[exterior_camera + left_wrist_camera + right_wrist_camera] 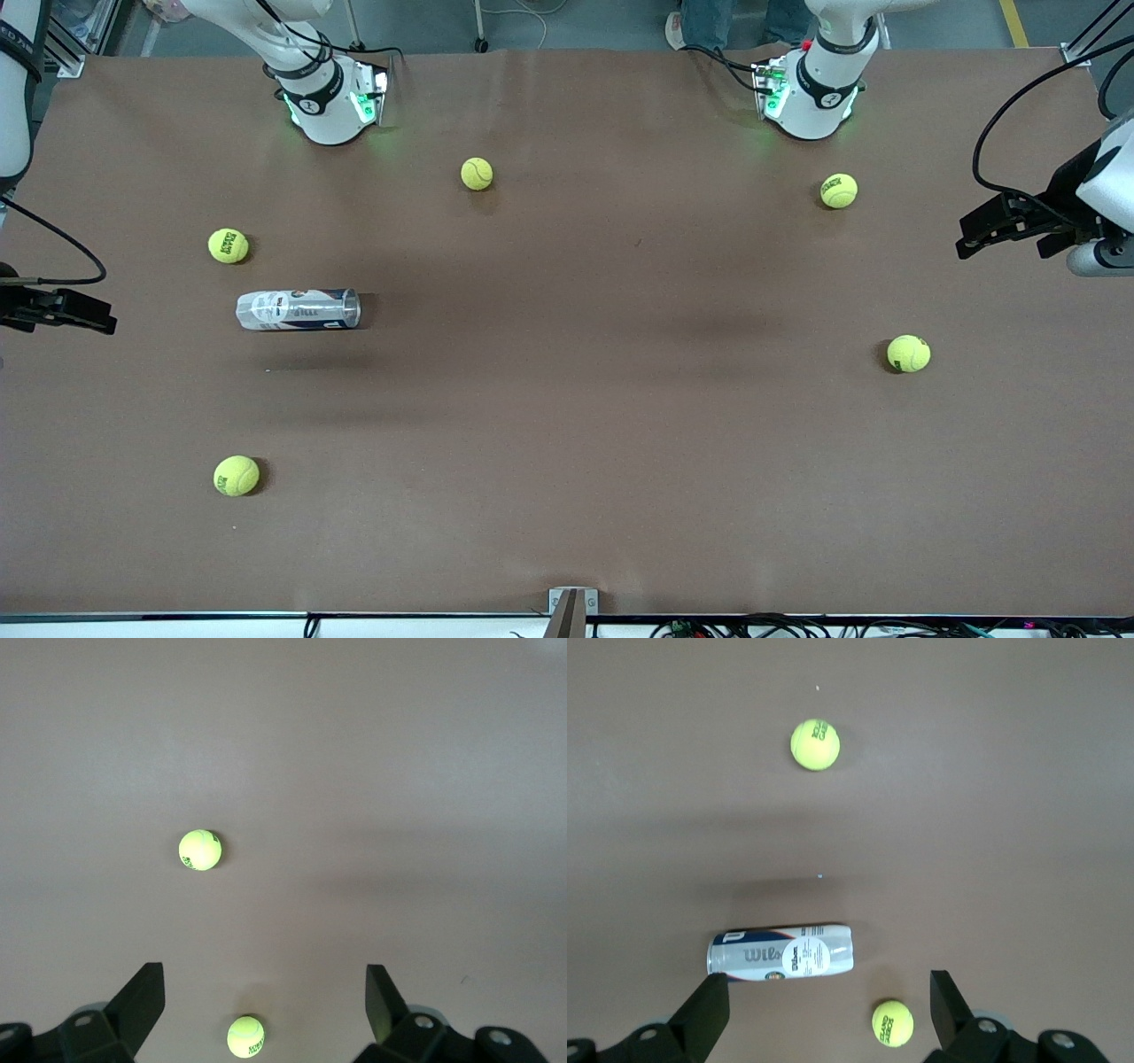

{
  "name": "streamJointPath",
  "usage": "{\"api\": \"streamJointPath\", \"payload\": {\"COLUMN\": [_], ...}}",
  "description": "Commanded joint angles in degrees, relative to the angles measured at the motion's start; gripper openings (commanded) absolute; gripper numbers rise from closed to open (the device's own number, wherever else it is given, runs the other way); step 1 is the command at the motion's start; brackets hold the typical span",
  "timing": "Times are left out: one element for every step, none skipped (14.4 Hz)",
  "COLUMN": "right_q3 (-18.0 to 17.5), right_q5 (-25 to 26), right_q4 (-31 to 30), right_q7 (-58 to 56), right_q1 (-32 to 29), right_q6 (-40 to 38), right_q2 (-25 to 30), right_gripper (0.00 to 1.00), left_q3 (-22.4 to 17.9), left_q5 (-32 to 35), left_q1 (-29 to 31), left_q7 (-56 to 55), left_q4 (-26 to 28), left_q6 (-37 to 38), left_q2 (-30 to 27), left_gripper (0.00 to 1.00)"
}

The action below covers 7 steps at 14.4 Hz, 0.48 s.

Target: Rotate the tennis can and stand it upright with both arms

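The tennis can [298, 310] lies on its side on the brown table, toward the right arm's end. It is a clear tube with a white and dark-blue label, and it also shows in the right wrist view [781, 952]. My right gripper [102, 317] hangs open and empty over the table's edge at that end, apart from the can; its fingers [709, 1010] stand wide. My left gripper [967, 239] hangs open and empty over the left arm's end of the table, with its fingers [142, 997] wide apart.
Several yellow tennis balls lie loose. One ball [229, 245] is just farther from the front camera than the can and one [236, 476] is nearer. Others lie mid-table [477, 174] and at the left arm's end [838, 190] [909, 354].
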State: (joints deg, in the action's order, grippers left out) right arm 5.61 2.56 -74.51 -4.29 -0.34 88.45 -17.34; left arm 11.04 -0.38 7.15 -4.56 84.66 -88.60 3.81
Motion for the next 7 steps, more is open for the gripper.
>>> {"api": "streamJointPath", "payload": {"right_q3": [-0.5, -0.5, -0.5, -0.6, -0.5, -0.3, -0.1], "right_q5": [-1.2, -1.2, -1.3, -1.4, -2.0, -3.3, -4.0], "right_q4": [0.2, 0.2, 0.2, 0.2, 0.2, -0.5, -1.0], "right_q7": [-0.3, -0.4, -0.3, -0.2, -0.4, -0.5, -0.6], "right_q1": [-0.4, -0.4, -0.5, -0.5, -0.4, -0.6, -0.7], "right_q6": [-3.2, -4.3, -4.5, -5.0, -5.8, -6.3, -6.4], "right_q2": [0.7, 1.7, 2.1, 2.3, 3.1, 4.5, 5.1], "right_gripper": [1.0, 1.0, 1.0, 1.0, 1.0, 1.0, 1.0], "left_q3": [0.1, 0.1, 0.1, 0.1, 0.1, 0.1, 0.1], "left_q5": [-0.5, -1.0, -1.0, -0.7, -0.7, -0.7, -0.6], "left_q1": [0.4, 0.3, 0.2, 0.3, 0.3, 0.2, 0.2], "left_q7": [0.4, -0.4, -0.5, -0.5, -0.5, -0.5, -0.5], "left_q4": [0.3, 0.2, 0.2, 0.3, 0.3, 0.3, 0.3], "left_q6": [-0.3, -0.3, -0.3, -0.3, -0.3, -0.3, -0.3], "left_q2": [-0.8, -0.8, -0.8, -0.8, -0.8, -0.8, -0.8], "left_gripper": [1.0, 1.0, 1.0, 1.0, 1.0, 1.0, 1.0]}}
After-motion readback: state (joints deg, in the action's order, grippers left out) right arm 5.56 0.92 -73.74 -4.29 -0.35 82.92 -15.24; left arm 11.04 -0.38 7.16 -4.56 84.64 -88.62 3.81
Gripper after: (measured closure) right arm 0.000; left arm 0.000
